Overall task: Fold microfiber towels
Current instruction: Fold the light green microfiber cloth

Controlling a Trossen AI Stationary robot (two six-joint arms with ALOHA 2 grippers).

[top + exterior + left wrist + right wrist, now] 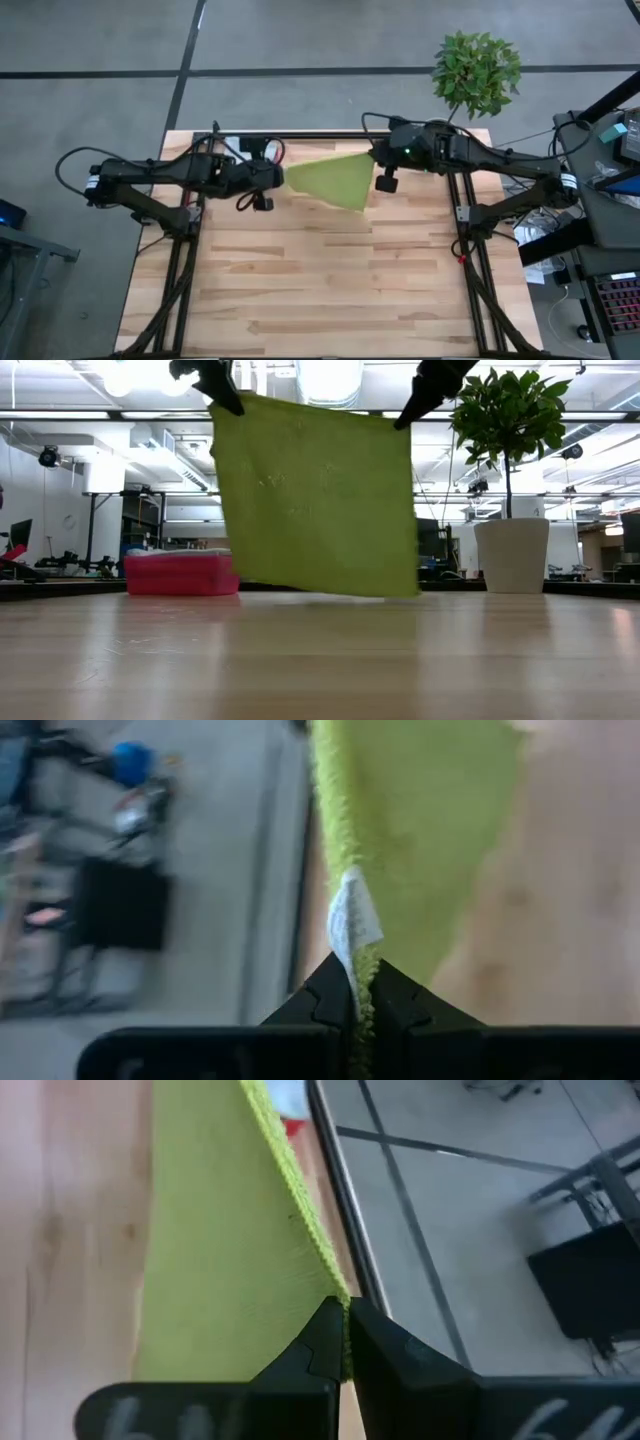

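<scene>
no text can be read; the white tag (352,920) on the lime green towel (420,830) is blurred

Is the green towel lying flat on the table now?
No, the green towel hangs in the air, held at its top corners by the left gripper and right gripper.

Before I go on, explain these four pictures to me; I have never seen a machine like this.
It is a robot with two dark arms at a wooden table, each ending in a two-finger gripper. One picture looks straight down, one looks level across the tabletop, and two come from cameras on the wrists. The left gripper and right gripper are each shut on an upper corner of a lime towel, holding it spread in the air, its lower edge near the table. Far behind are a pink bin and a potted plant.
</scene>
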